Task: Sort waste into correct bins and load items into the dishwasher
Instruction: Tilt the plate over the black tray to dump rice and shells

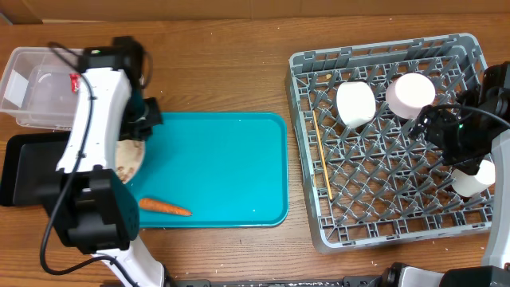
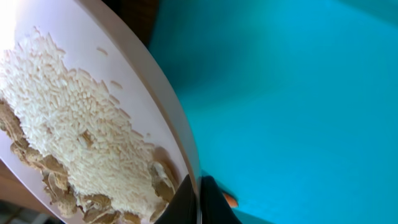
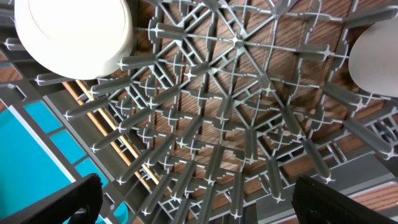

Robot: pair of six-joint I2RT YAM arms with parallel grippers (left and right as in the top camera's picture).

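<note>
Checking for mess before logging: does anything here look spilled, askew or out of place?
A lone carrot lies loose on the teal tray. The left claw is shut on the rim of a plate heaped with rice and scraps. Nothing looks spilled.

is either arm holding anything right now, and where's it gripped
The left gripper pinches the white plate by its rim. The right gripper is open above the dish rack, holding nothing.

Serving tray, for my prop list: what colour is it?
The serving tray is plain teal, best seen in the overhead view.
</note>
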